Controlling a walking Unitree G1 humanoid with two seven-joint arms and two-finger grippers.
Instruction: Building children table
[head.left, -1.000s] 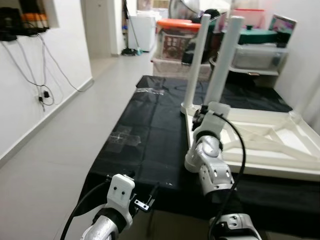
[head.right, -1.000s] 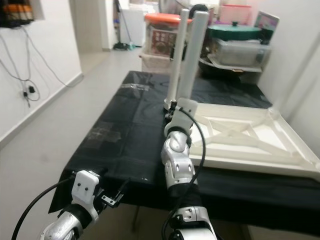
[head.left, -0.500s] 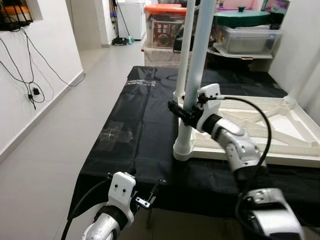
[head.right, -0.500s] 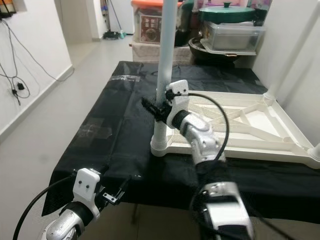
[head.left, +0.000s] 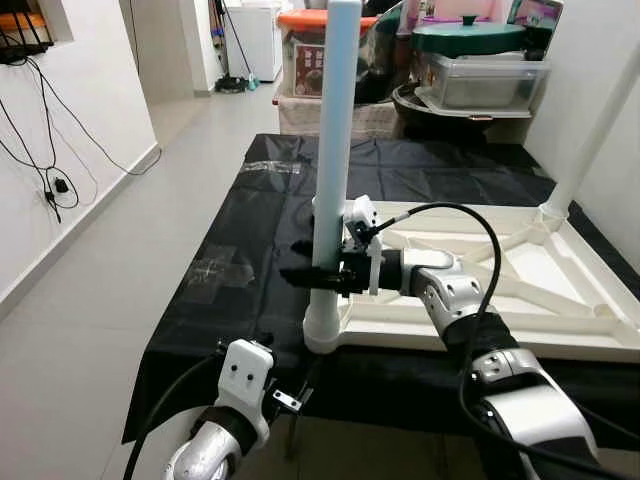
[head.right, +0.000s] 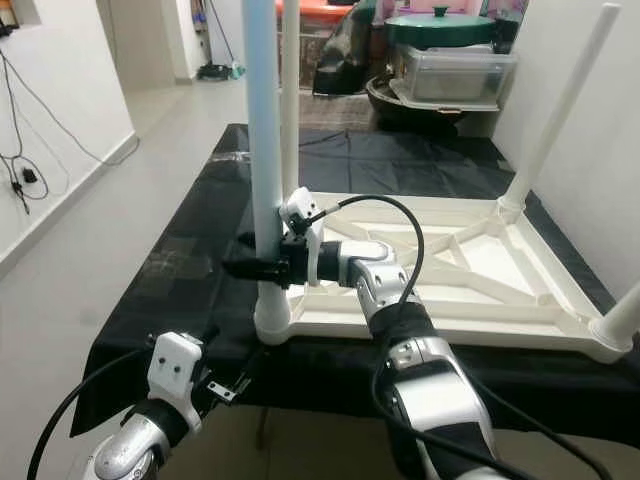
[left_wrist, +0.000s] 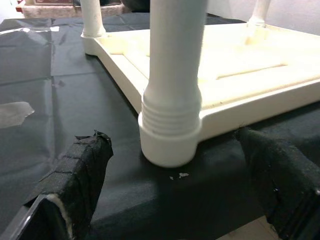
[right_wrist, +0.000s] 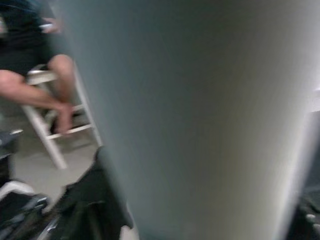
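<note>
Upturned white children table (head.left: 560, 300) lies on black-covered tabletop (head.left: 250, 270), centre-right of frame. Right pincer (head.left: 312, 277) clamps near-corner leg (head.left: 332, 150); leg top cut off. Left pincer (left_wrist: 170, 200) low, lower left, fingers spread. Right wrist view blurred; seated person's legs (right_wrist: 45, 85) visible.

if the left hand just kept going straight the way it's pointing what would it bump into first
Most likely the base of the near white table leg, where it screws into the corner of the upturned tabletop. In the left wrist view that leg stands dead ahead between the left hand's open fingers, across a strip of black cloth. Depth is hard to judge.
</note>
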